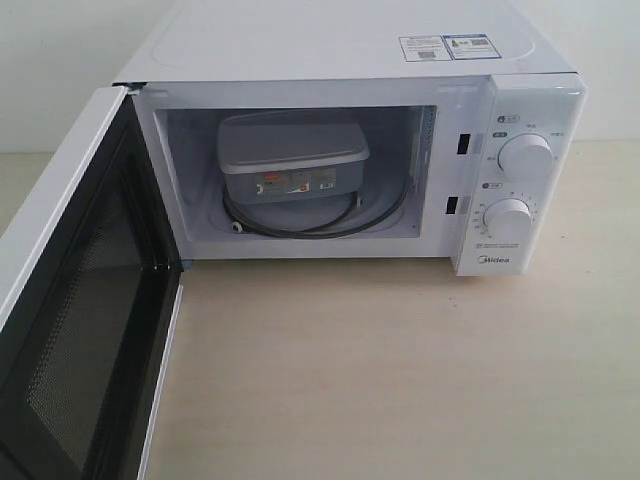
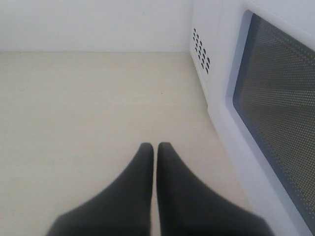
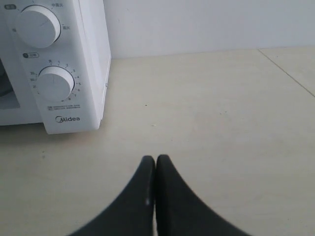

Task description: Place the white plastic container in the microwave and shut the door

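The white plastic container sits inside the microwave on the glass turntable, its colourful label facing out. The door hangs wide open at the left, its dark mesh window seen from inside. My left gripper is shut and empty above the table, with the door's outer face just beside it. My right gripper is shut and empty over the table, off to the side of the dial panel. Neither gripper shows in the exterior view.
The pale wooden table stretches in front of the microwave. A white wall stands behind. A seam in the tabletop runs near the right arm's side.
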Robot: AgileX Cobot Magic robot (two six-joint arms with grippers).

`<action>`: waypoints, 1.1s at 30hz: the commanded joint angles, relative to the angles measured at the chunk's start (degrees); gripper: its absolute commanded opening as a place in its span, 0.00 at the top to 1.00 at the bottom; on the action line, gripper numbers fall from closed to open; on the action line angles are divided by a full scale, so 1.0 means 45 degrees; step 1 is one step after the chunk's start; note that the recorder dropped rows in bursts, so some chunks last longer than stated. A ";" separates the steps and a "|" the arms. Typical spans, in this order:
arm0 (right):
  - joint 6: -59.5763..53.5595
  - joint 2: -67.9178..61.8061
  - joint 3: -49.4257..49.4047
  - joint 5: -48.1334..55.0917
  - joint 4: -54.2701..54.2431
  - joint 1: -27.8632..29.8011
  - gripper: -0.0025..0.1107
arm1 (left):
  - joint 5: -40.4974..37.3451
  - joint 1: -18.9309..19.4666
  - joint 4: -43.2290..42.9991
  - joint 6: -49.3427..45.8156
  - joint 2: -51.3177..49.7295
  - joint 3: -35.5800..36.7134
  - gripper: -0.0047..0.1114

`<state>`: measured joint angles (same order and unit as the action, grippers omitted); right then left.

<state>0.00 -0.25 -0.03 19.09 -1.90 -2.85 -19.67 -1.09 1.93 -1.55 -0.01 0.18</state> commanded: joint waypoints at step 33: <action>0.0000 0.0056 0.0006 -0.0116 0.0008 -0.0005 0.98 | -0.0790 0.0038 0.0175 0.0142 0.0002 -0.3081 0.92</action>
<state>0.00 -0.25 -0.03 19.09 -1.90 -2.85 -20.80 -1.09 1.93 -1.55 -0.01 -8.43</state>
